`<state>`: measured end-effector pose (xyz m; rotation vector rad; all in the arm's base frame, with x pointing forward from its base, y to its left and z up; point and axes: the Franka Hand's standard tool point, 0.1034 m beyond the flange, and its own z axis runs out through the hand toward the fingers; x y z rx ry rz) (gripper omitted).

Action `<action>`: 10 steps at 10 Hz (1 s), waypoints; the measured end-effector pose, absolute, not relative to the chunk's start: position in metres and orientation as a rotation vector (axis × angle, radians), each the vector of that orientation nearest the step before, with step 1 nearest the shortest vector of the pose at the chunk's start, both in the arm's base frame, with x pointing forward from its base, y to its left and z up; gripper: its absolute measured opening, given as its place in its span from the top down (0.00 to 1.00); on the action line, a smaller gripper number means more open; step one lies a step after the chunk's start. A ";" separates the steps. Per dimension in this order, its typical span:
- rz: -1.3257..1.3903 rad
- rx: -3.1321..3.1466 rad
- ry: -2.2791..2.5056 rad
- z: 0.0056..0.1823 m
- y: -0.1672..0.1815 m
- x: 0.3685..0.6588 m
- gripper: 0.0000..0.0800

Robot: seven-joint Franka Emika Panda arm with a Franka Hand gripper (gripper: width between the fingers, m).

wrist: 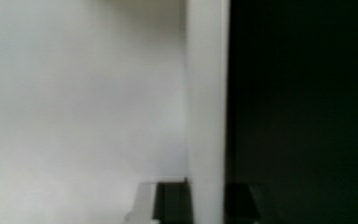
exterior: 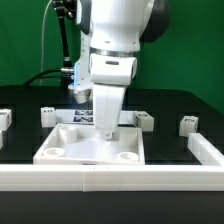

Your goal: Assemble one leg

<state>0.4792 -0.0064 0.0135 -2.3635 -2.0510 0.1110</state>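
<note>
A large white square panel (exterior: 92,146) with corner holes lies flat on the black table. My gripper (exterior: 103,127) is down at the panel's far edge. In the wrist view the panel's flat face (wrist: 78,100) fills one side and its raised rim (wrist: 206,90) runs straight between my two dark fingers (wrist: 172,203). My gripper (wrist: 208,196) stands astride that rim, and the jaws look closed against it on both sides. Small white legs with marker tags stand apart on the table, one (exterior: 48,115) at the exterior view's left and one (exterior: 145,120) at its right.
Two more small white tagged parts stand at the far left (exterior: 3,120) and the right (exterior: 186,125) of the exterior view. A low white wall (exterior: 110,178) runs along the front and up the right side (exterior: 205,150). A green backdrop stands behind the table.
</note>
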 end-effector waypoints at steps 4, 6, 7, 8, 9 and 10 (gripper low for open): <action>0.108 -2.365 -2.050 0.013 -0.007 0.479 0.93; 0.090 -2.279 -2.145 0.010 0.000 0.479 0.93; 0.092 -2.135 -2.302 0.010 0.012 0.482 0.93; 0.091 -2.120 -2.312 0.010 0.013 0.482 0.93; 0.091 -2.123 -2.310 0.010 0.013 0.482 0.93; 0.091 -2.123 -2.310 0.010 0.013 0.482 0.93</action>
